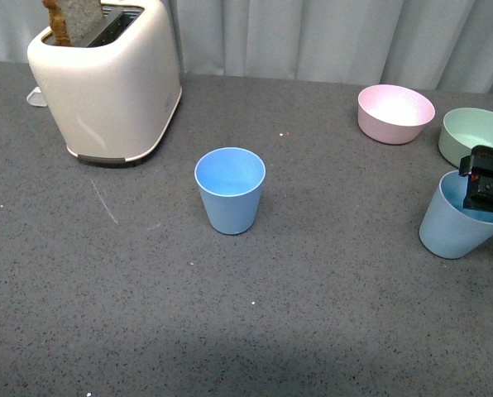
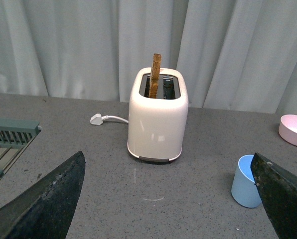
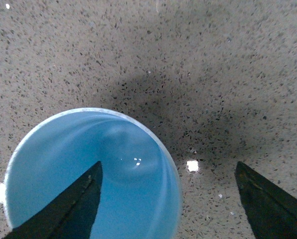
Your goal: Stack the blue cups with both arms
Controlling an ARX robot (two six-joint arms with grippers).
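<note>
One light blue cup (image 1: 229, 189) stands upright in the middle of the grey table; it also shows in the left wrist view (image 2: 245, 182), next to one finger. A second blue cup (image 1: 455, 222) stands at the right edge, tilted. My right gripper (image 1: 486, 184) hangs open over its rim, one finger inside the cup and one outside, as the right wrist view shows (image 3: 168, 199), with the cup's inside (image 3: 123, 164) below it. My left gripper (image 2: 171, 199) is open and empty, high over the table in front of the toaster; it is out of the front view.
A cream toaster (image 1: 106, 78) with toast stands at the back left, its plug (image 2: 96, 119) to the left of it. A pink bowl (image 1: 395, 112) and a green bowl (image 1: 476, 136) sit at the back right. A green rack (image 2: 9, 137) lies at the far left.
</note>
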